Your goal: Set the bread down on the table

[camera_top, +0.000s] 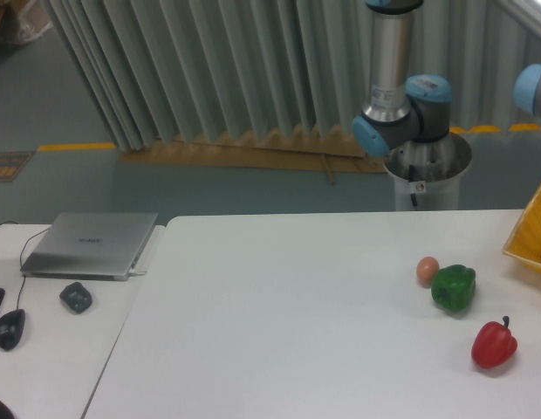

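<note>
With gripper and bread out of frame, its grasp could not be judged; a loose hold risked dropping bread short of the table.

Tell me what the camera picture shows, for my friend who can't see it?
A large white table holds a small peach ball touching a green pepper, with a red pepper nearer the front. A grey-and-blue robot arm stands behind, gripper out of view. A closed silver laptop sits left.
</note>
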Robot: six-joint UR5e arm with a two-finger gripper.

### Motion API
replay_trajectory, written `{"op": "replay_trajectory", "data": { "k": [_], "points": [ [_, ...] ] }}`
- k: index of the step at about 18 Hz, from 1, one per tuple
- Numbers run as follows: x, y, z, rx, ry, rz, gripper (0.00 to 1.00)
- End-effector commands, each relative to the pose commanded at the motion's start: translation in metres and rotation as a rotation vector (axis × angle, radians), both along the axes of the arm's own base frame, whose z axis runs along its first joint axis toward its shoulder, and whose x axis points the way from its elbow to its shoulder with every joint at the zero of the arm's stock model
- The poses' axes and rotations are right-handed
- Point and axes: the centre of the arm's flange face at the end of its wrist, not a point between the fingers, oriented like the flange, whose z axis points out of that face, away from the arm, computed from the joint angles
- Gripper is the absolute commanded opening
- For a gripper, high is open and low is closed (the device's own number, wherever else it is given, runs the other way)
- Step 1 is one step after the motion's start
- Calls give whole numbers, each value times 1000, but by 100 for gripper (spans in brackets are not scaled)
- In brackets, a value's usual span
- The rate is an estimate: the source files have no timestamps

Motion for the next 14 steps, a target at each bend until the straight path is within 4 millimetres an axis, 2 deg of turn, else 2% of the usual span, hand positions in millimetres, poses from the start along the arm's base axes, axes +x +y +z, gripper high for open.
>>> {"op": "replay_trajectory", "data": {
  "k": [1, 4, 11, 14],
  "points": [
    [1, -2, -15, -9, -26, 3, 100],
    [-3, -6, -25, -12, -38, 12, 100],
    [-8, -11, -26, -11, -26, -15, 100],
    [-5, -12, -33, -15, -27, -15, 100]
  ]
}}
